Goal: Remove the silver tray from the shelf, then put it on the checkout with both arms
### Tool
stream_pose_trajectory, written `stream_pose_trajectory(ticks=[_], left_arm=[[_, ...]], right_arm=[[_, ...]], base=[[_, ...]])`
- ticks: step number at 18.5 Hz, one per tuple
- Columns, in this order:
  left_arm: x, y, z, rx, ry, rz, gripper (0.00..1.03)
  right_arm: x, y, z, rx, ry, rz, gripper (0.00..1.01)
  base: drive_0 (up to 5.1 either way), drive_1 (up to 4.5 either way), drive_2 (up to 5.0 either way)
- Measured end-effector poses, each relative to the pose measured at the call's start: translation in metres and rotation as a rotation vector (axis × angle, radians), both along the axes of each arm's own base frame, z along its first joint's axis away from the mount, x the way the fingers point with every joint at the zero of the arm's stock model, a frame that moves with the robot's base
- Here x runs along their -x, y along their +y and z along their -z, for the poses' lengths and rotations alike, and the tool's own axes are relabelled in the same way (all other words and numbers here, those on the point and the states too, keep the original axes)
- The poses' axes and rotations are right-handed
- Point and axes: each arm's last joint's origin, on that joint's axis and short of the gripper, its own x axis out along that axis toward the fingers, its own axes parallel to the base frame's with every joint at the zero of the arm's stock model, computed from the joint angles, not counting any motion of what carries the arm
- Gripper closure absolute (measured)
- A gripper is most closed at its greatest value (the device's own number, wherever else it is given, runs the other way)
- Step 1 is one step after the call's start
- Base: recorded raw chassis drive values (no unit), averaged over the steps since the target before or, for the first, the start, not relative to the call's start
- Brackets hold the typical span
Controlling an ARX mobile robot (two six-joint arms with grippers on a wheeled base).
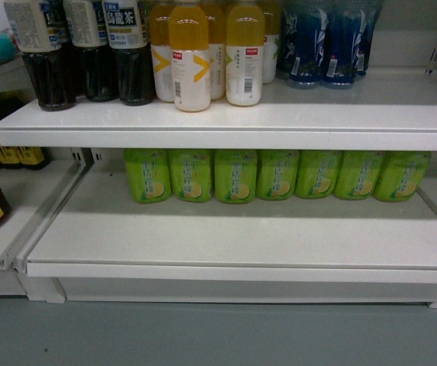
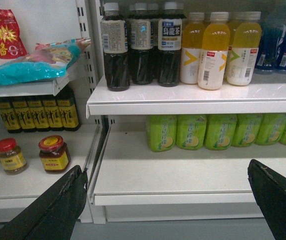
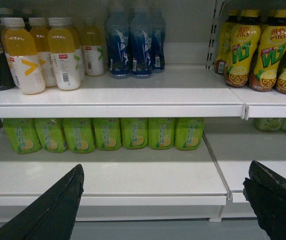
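The silver tray is out of view in all three views, and so is the checkout. In the left wrist view my left gripper [image 2: 165, 167] is open, its two black fingers [image 2: 63, 205] wide apart and held in front of the white lower shelf [image 2: 182, 175], with nothing between them. My right gripper [image 3: 166, 167] is open too, its black fingers [image 3: 272, 200] spread before the same lower shelf [image 3: 133, 177] and empty. Neither gripper shows in the head view.
Green bottles [image 1: 279, 174] line the back of the lower shelf [image 1: 226, 236]. The upper shelf [image 1: 317, 114] carries dark tea bottles [image 1: 88, 46], yellow drinks [image 1: 203, 53] and blue bottles [image 1: 325, 42]. Jars [image 2: 53, 152] stand in the left bay. Grey floor [image 1: 218, 335] lies below.
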Motion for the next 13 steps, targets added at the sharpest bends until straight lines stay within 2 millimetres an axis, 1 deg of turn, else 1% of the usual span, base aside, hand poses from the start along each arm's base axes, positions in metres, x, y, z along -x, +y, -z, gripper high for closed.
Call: stream_pose_trajectory(ticks=[13], left_arm=[[0.0, 0.0, 0.0, 0.0, 0.0, 0.0, 0.05]], right_arm=[[0.0, 0.0, 0.0, 0.0, 0.0, 0.0, 0.03]], base=[[0.0, 0.0, 0.0]])
